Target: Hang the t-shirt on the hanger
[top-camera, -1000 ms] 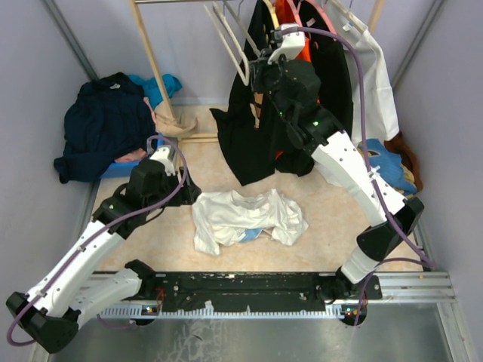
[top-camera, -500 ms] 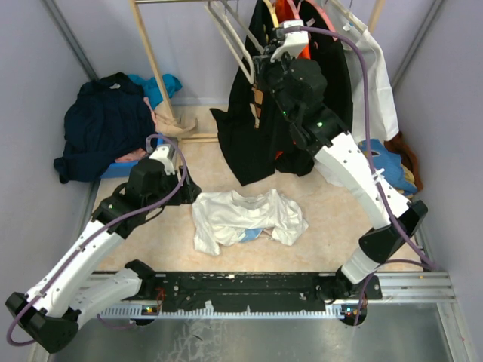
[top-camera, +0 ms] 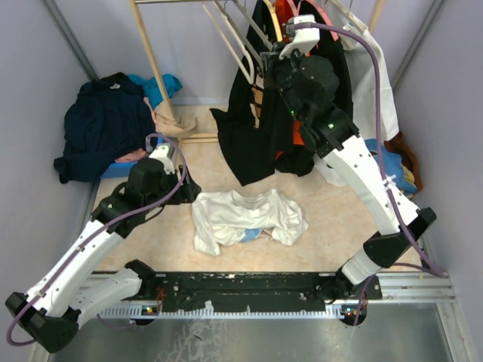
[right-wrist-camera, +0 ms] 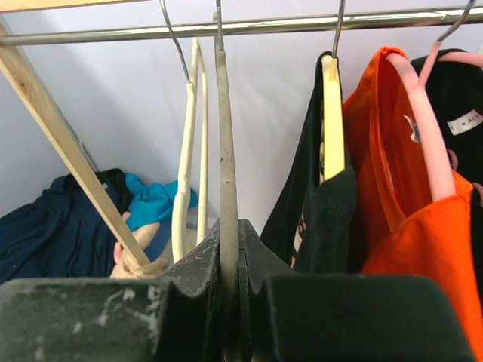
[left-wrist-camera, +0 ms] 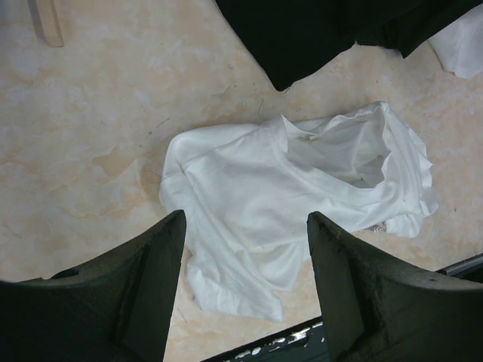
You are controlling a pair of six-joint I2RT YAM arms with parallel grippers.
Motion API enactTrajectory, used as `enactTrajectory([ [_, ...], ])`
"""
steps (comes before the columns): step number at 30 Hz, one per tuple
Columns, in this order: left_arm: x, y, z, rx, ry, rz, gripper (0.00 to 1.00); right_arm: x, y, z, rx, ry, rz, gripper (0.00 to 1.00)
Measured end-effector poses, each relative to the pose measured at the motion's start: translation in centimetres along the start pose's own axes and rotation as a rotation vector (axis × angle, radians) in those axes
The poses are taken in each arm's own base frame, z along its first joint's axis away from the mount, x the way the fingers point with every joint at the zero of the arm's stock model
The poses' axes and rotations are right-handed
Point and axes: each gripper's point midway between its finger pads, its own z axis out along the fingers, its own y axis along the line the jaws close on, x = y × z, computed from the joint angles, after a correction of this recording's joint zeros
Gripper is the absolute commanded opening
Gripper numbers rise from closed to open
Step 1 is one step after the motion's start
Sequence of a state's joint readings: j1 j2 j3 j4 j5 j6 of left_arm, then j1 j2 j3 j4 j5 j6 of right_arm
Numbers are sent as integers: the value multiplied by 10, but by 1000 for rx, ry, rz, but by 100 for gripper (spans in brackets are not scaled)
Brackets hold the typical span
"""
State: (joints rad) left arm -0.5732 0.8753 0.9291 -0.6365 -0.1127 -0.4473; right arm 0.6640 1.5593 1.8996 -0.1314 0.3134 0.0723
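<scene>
The right gripper [right-wrist-camera: 229,253] is clamped on 1 arm of the hanger [right-wrist-camera: 224,151], which hangs from the rail [right-wrist-camera: 287,24]. The t-shirt [left-wrist-camera: 256,204] lies crumpled on the table [left-wrist-camera: 90,113], well below the rail and untouched. The left gripper [left-wrist-camera: 243,260] hovers over it, jaws apart. I judge that only step 1 has begun: the hanger is not yet off the rail, and dressing it remains.

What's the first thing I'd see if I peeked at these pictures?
Probably the right gripper up at the clothes rail, pinched shut on the thin grey hanger. Next, the white t-shirt lying crumpled on the table, with the left gripper open above it. A bright orange top hangs right of that hanger.
</scene>
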Motion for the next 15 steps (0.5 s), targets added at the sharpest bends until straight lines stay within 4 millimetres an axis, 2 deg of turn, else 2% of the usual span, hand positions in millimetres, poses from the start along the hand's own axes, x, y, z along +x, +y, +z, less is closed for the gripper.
enactTrajectory([
  [3,0,0,0,1,0,0,71,0,-4,-9,6,24,-9,0],
  [6,0,0,1,-1,4,0,71,-3,-10,-27,9,36,-14,0],
  [15,4,1,7,-11,25,3,71,-10,-33,-98,14,58,-12,0],
])
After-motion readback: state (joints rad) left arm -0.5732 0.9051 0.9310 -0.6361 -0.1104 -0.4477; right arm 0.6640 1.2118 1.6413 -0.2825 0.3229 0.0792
